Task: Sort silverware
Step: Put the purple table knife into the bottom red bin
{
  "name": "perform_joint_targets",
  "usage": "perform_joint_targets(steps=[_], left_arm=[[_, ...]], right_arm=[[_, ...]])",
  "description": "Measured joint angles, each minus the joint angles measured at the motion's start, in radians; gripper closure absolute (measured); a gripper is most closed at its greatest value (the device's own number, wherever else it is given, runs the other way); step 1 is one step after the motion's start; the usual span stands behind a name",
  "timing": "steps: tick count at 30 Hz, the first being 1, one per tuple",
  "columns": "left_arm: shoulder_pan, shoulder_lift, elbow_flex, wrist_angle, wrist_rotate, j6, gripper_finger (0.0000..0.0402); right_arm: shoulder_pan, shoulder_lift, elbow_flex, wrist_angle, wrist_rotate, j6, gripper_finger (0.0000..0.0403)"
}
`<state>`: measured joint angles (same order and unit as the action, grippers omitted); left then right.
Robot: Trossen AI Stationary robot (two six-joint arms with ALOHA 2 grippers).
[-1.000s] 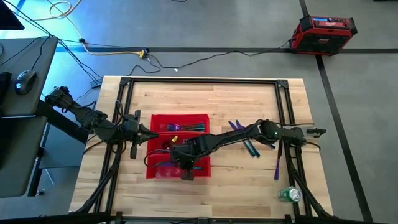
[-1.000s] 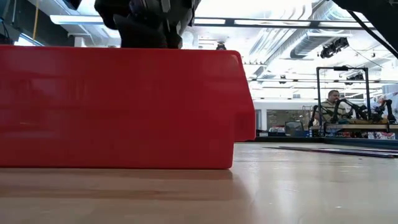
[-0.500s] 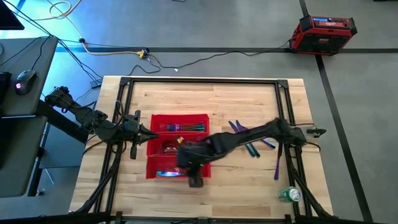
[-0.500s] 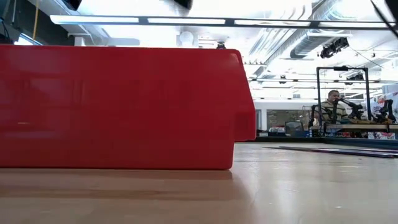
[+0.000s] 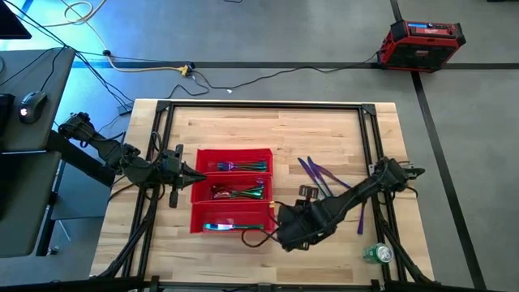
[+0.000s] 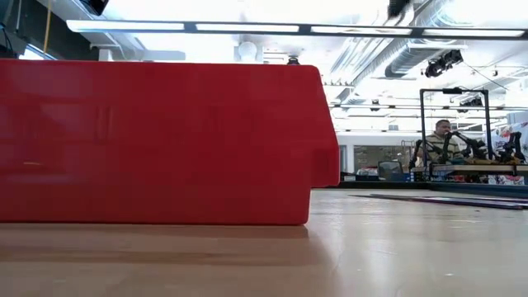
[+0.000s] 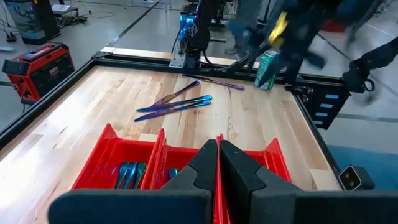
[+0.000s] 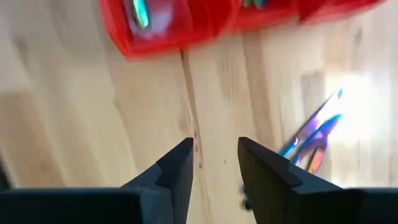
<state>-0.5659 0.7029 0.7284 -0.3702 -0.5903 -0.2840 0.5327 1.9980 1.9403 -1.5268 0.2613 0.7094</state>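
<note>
The red tray (image 5: 233,154) stands mid-table with silverware in all three compartments: far (image 5: 246,165), middle (image 5: 241,192) and near (image 5: 223,227). More silverware (image 5: 320,174) lies loose on the wood to its right, also showing in the left wrist view (image 7: 177,102) and the right wrist view (image 8: 314,137). My right gripper (image 5: 293,231) (image 8: 216,155) hangs open above bare wood, right of the tray's near corner, pointing steeply down. My left gripper (image 5: 195,173) (image 7: 217,158) is shut over the tray's left rim; I cannot tell whether it touches.
A green can (image 5: 377,253) stands at the near right corner. One purple piece (image 5: 361,219) lies by the right rail. Black frame rails (image 5: 268,104) border the table. The tray's red wall (image 6: 157,140) fills the low view's left. A person (image 6: 441,136) sits far beyond the table.
My right gripper has risen from over the tray's near compartment and swung toward the table's right edge, tipping to point more steeply down. A blue-green piece now shows in that compartment.
</note>
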Motion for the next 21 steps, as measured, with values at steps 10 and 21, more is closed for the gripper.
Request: perform_joint_targets(steps=[10,21], left_arm=[[-0.004,0.001,0.0,0.001,-0.011,-0.002,0.0402],[-0.004,0.002,0.0,0.0,-0.028,-0.002,0.0402]], right_arm=[[-0.108,-0.401,-0.739,0.286,-0.033,0.239,0.0289],[-0.34,-0.598,-1.187,0.66,-0.13,0.282,0.0287]])
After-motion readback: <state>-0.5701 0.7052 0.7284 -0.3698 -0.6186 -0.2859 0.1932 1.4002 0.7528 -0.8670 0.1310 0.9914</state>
